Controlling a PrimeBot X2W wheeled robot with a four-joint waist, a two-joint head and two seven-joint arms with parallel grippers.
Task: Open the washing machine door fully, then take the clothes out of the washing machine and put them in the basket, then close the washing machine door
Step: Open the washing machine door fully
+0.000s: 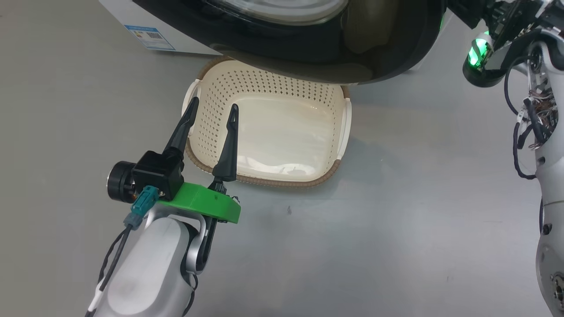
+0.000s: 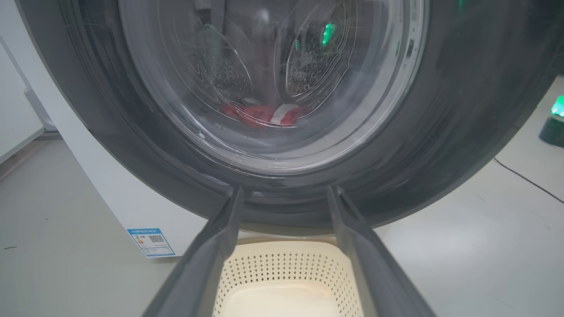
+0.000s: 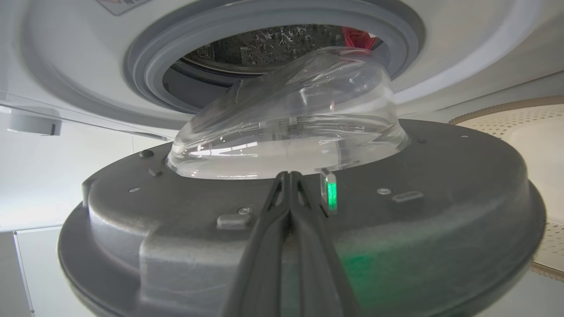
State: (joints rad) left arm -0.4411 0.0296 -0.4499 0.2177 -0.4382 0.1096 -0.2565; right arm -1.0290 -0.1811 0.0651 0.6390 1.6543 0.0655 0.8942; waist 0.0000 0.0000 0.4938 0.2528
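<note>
washing machine door (image 3: 440, 185) part open, right gripper (image 3: 288, 176) jaws together at its inner face; left gripper (image 1: 214, 104) jaws apart, empty basket (image 1: 273, 181) just ahead; clothes (image 2: 260, 114) in drum (image 3: 273, 44).

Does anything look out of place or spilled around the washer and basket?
Nothing spilled or damaged. The washing machine door stands partly open, overhanging the far rim of the empty basket; the clothes lie inside the drum.

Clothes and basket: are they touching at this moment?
Apart. The left wrist view shows the clothes lying in the drum behind the washing machine door glass, while the basket below is empty.
</note>
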